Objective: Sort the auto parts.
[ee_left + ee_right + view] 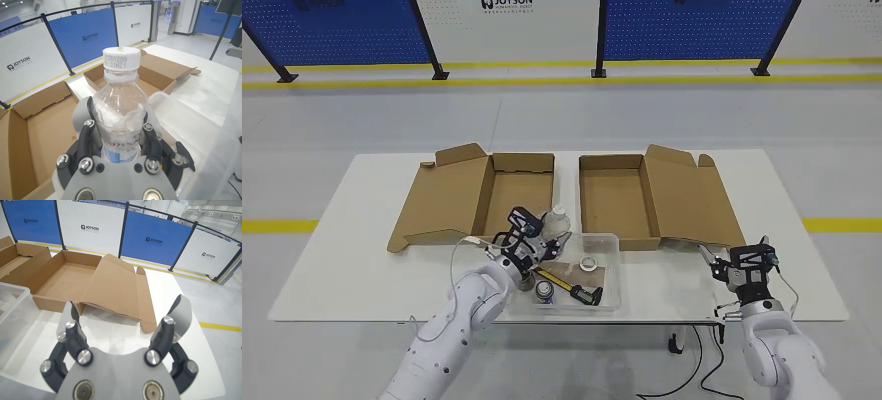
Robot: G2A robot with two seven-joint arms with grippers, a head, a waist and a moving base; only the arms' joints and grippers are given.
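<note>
Left gripper (118, 115) clamps a clear bottle (121, 91), its base hidden; right gripper (125, 306) gapes above the table (45, 325), near its edge.

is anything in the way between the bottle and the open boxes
Nothing visible. The left pincer holds the bottle raised by the bin rim; the left box and right box lie open just beyond.

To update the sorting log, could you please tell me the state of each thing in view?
bottle: capped, gripped.
left claw: shut on the bottle.
right claw: open, empty.
left cardboard box: lid open, empty.
right cardboard box: lid open, empty.
clear bin: uncovered, holding parts.
</note>
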